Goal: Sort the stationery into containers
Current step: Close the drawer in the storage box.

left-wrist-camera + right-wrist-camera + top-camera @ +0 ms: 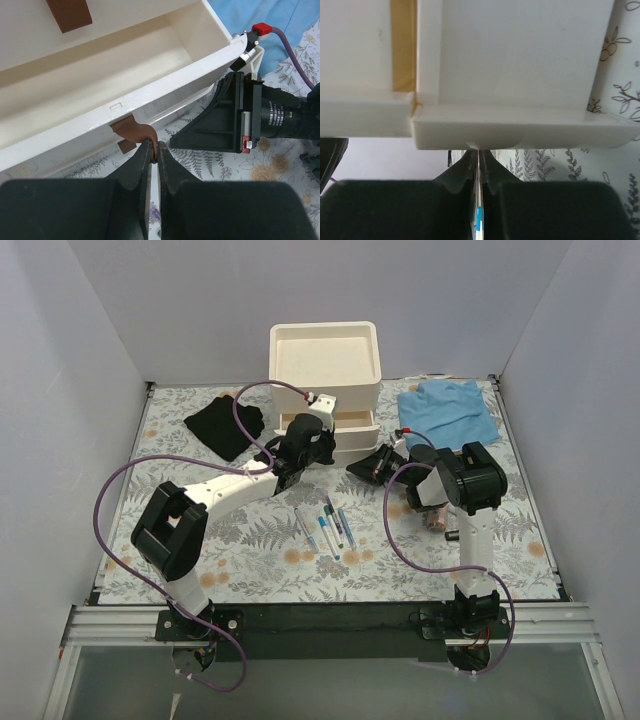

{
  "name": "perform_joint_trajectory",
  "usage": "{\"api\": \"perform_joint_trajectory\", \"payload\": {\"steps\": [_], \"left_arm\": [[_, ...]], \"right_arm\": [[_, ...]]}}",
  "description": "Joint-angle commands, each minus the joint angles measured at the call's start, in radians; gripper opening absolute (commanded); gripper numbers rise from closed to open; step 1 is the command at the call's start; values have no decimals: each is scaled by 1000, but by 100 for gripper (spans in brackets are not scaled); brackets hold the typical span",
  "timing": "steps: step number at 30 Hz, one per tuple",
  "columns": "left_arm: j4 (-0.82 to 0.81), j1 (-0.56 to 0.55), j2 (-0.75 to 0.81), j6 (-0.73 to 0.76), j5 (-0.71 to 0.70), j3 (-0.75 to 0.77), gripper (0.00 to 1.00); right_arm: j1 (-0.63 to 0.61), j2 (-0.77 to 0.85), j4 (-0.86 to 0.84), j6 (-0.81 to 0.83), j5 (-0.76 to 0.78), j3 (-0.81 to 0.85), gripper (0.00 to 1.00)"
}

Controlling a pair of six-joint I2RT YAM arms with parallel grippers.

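The cream-white organiser (325, 360) stands at the back middle of the table. Its middle drawer (100, 85) is pulled out and its inside looks empty. My left gripper (155, 149) is shut on that drawer's brown handle (134, 130); from above it (297, 462) sits at the drawer front. My right gripper (479, 154) is shut on nothing, its tips just under the rim of the open drawer (520, 131). In the top view it (375, 462) is at the drawer's right front corner. Several pens (327, 525) lie on the table in front.
A black cloth (228, 423) lies left of the organiser and a blue cloth (450, 412) to its right. A small pinkish item (437, 521) lies by the right arm. Grey walls close in the table on three sides.
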State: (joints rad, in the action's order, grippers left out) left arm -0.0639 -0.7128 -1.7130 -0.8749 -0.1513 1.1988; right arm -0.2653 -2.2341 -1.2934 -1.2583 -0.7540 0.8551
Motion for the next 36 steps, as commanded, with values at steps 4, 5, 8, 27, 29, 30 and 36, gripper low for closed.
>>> {"api": "perform_joint_trajectory", "payload": {"steps": [4,5,8,27,29,30,36], "left_arm": [[1,-13,33,20,21,80,0],[-2,-13,32,24,22,85,0],[-5,-11,29,36,18,97,0],[-46,1,35,59,7,94,0],[-63,10,32,60,9,90,0],[-68,13,33,69,10,87,0],[-79,30,35,88,10,88,0]], "right_arm": [[-21,-47,-264,-12,62,77,13],[-22,-56,-265,-15,68,85,13],[-34,-70,-264,-24,84,117,13],[-18,287,-178,356,-223,-181,12],[-23,382,33,567,-267,-188,11],[-25,413,128,811,-280,-174,9],[-95,603,1052,1648,-28,28,1]]}}
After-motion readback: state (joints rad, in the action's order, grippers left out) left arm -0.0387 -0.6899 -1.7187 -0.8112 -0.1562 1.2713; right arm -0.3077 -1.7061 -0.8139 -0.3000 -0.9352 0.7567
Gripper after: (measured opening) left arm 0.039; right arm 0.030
